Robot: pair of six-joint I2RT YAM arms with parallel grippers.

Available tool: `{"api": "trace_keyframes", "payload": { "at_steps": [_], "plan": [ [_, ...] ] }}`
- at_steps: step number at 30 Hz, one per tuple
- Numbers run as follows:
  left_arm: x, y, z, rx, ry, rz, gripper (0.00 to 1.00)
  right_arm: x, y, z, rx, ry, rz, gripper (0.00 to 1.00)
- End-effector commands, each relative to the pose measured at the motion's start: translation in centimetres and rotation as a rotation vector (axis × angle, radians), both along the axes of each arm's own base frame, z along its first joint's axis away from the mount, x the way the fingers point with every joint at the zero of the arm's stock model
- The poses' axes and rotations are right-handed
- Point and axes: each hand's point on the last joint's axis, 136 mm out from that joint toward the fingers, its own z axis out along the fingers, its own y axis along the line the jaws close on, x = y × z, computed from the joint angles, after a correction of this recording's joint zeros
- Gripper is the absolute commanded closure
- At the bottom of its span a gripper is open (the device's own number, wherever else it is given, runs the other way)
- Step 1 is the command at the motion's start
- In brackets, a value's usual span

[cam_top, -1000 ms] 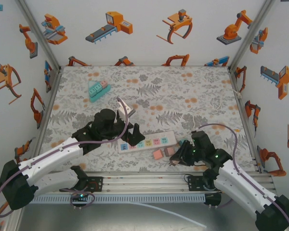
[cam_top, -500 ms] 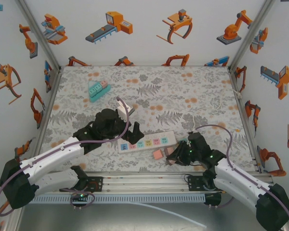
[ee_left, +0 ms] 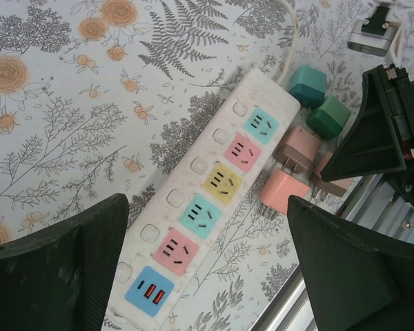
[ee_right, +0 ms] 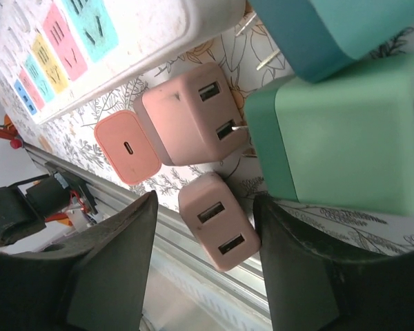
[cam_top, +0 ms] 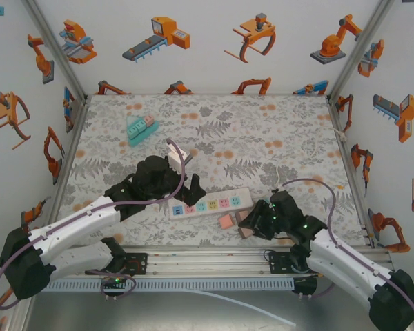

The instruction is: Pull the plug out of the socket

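A white power strip [cam_top: 210, 202] with coloured sockets lies near the table's front; every socket on it [ee_left: 221, 186] is bare. Loose plugs lie just off its end: teal [ee_left: 308, 84], green [ee_left: 326, 117], pink [ee_left: 294, 148] and salmon [ee_left: 283, 191]. My left gripper [ee_left: 207, 276] hangs open over the strip's USB end, its fingers either side of it. My right gripper [ee_right: 210, 269] is open around a small pink two-port plug [ee_right: 219, 222] lying by the table edge. Its right finger [ee_right: 310, 269] is close against that plug. A larger pink plug [ee_right: 190, 114] and the green one [ee_right: 345, 134] crowd it.
A teal power strip [cam_top: 141, 129] with plugs in it sits at the back left. The metal front rail [cam_top: 214, 252] runs right beside the loose plugs. Printed walls enclose the table on three sides.
My right gripper has opened wider, and now straddles the small pink plug. The left arm has barely shifted.
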Motion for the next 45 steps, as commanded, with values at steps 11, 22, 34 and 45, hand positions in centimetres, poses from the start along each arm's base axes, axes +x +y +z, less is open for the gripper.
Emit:
{"api": "trace_keyframes", "payload": {
  "at_steps": [11, 22, 34, 45],
  "plan": [
    [5.7, 6.0, 0.8, 0.147, -0.054, 0.401, 0.12, 6.0, -0.9, 12.9, -0.335, -0.468, 0.217, 0.37],
    [22.3, 18.8, 2.7, 0.136, 0.074, 0.815, 0.14, 12.9, 4.0, 19.1, -0.335, -0.711, 0.265, 0.36],
    [34.7, 29.3, -5.0, 0.003, 0.349, 1.163, 0.15, 9.7, 1.3, 16.5, -0.345, -0.632, 0.237, 0.36],
    [37.7, 27.1, -11.6, -0.277, 0.540, 0.883, 0.34, 8.8, -1.1, 19.1, -0.329, -0.691, 0.110, 0.34]
  ]
}}
